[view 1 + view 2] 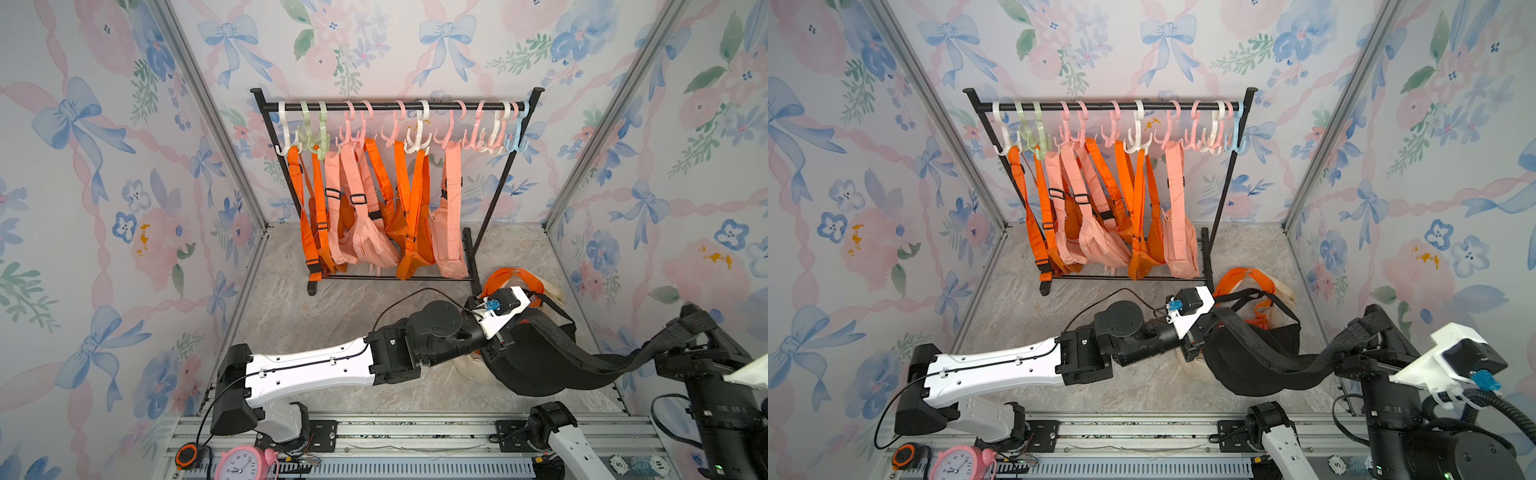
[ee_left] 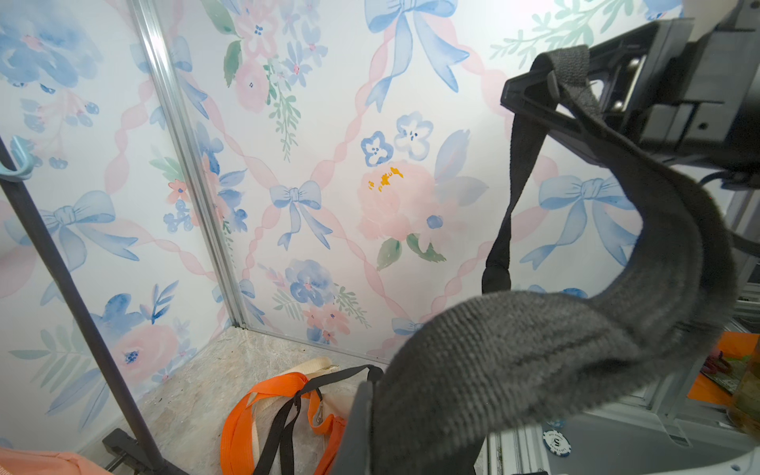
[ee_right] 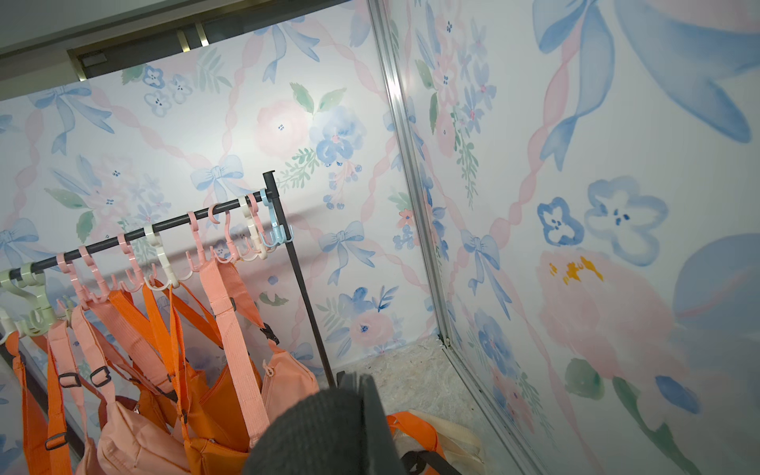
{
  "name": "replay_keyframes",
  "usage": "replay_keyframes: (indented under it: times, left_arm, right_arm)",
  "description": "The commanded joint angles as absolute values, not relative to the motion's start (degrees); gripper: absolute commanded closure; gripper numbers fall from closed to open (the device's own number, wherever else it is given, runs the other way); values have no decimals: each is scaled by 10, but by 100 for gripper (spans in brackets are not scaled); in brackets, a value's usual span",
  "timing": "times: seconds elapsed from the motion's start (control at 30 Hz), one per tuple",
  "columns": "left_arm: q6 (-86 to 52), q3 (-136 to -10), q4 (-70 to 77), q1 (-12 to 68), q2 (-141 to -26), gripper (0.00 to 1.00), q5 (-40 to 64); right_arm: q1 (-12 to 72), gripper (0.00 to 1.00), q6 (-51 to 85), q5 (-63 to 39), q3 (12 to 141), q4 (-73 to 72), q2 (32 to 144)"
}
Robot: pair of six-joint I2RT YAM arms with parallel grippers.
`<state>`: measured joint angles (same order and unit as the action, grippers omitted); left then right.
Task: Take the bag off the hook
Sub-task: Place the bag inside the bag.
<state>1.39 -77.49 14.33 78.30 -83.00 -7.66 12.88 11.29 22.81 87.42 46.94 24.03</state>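
Black bag (image 1: 532, 370) off rack (image 1: 334, 107), near wall (image 1: 665, 208), left tool (image 2: 370, 419), right tool (image 2: 547, 92) clenching strap (image 1: 602, 363)

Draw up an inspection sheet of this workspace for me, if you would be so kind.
Surface: marbled floor, no damage seen.
Job's things: black bag is off the rack, its strap stretched between both grippers; orange and pink bags hang on the hooks.
Clutter: orange-strapped bag and cream bag lie by the rack's foot; alarm clock, tape measure and poker chips sit on the front rail.
Grippers: left gripper shut on the black bag; right gripper shut on the strap.
Cables: black cable arcs from the left forearm to the wrist camera.
Surroundings: floral walls, aluminium posts.
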Motion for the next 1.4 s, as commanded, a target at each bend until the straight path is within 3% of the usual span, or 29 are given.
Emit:
replay_keyframes:
  times: [0.0,0.17,0.4,0.63,0.73,1.03,1.37]
  left_arm:
    - [26,-789,132,795,-806,100,-73]
    - [10,-767,135,783,-813,100,-130]
    - [-72,-736,141,703,-861,100,-86]
    - [-106,-730,160,654,-912,100,-71]
    - [-112,-736,163,635,-933,100,-65]
    - [-135,-785,166,560,-1029,100,-24]
    - [-146,-857,147,535,-1143,100,-3]
  right_arm:
    - [137,100,106,231,879,506,236]
    - [148,100,102,259,789,476,222]
    - [163,100,86,327,661,388,255]
    - [154,100,76,330,611,299,348]
    - [118,100,79,296,577,246,384]
    - [-90,100,219,71,521,156,523]
    - [-152,95,255,-1,498,60,675]
